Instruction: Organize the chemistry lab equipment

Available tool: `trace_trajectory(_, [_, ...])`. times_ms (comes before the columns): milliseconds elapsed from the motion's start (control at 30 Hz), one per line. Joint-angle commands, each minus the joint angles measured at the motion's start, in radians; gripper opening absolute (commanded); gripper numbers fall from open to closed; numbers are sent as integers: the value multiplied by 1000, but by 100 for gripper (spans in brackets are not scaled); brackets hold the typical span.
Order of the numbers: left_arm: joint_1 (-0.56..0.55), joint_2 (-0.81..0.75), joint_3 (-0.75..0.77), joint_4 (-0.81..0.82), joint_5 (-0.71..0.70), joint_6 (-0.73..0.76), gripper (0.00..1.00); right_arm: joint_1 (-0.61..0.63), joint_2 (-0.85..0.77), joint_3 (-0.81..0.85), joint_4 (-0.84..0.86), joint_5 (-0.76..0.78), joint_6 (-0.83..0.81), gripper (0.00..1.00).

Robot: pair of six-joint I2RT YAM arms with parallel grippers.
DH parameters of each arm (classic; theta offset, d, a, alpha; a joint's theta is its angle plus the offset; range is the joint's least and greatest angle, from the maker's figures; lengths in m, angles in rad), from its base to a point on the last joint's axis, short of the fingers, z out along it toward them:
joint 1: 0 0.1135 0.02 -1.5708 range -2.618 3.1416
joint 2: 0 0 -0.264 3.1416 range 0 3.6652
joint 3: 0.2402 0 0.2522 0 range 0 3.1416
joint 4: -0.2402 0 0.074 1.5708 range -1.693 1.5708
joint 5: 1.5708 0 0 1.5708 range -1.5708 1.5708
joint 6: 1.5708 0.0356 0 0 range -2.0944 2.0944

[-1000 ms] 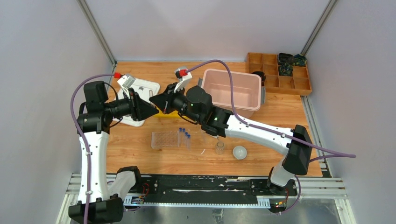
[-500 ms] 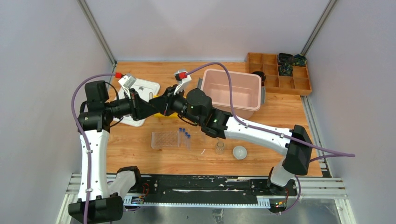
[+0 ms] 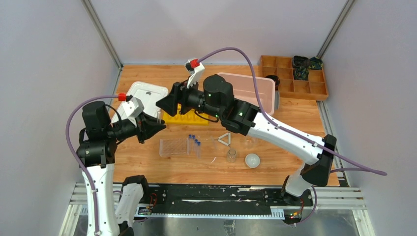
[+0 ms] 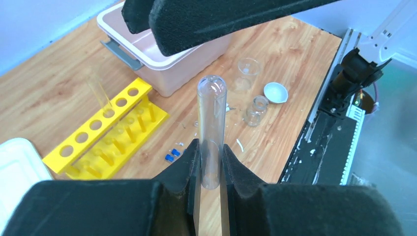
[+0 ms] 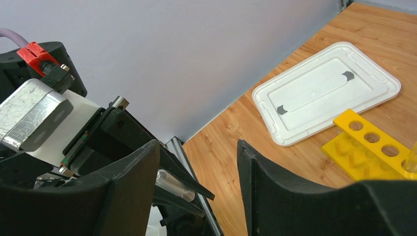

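Left claw: your left gripper (image 4: 210, 156) is pinching a clear test tube (image 4: 211, 118) by its lower part. The fingers (image 4: 184, 172) press on both sides, and the rounded end sticks out past the tips.
Left claw position: from above you see it off the table, just on the far side of the clear plastic tube rack (image 3: 174, 146) and on the near side of the yellow rack (image 3: 189, 117).
Right claw: your right gripper (image 5: 196, 162) is spread wide, its fingers (image 5: 275, 196) well apart. It hangs over the left end of the yellow rack, beside the white lid (image 3: 142, 96), and faces the left gripper.
Blue-capped tubes: you find the small tubes (image 3: 194, 142) lying at the right edge of the clear plastic tube rack.
White triangle: the triangle (image 3: 224, 139) lies flat on the table (image 3: 295, 123), right of the tubes.
Glass cups: one cup (image 3: 231, 156) stands just near of the triangle, and another (image 3: 248, 142) just right of it.
White dish: the small round dish (image 3: 252, 160) sits right of the nearer cup, close to the table's near edge.
Pink tub: the tub (image 3: 255, 91) is at the back, partly hidden by the right arm.
Wooden tray: the compartment tray (image 3: 295, 76) is in the far right corner, with dark items in its back compartments.
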Motion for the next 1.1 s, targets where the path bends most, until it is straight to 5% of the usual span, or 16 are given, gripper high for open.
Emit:
trace_trajectory(0, [5, -1, -1, 10, 17, 67, 0, -5, -33, 40, -142, -51, -73, 64])
trace_trajectory(600, [5, 23, 7, 10, -12, 28, 1, 23, 91, 191, -208, -102, -120, 61])
trace_trajectory(800, [5, 38, 7, 9, -27, 27, 1, 28, 101, 189, -225, -89, -133, 48])
trace_trajectory(1000, [5, 50, 3, 9, -41, 24, 3, 28, 115, 205, -239, -66, -146, 17])
trace_trajectory(1067, [5, 49, 0, 9, -46, 20, 11, 28, 122, 213, -248, -55, -157, 8])
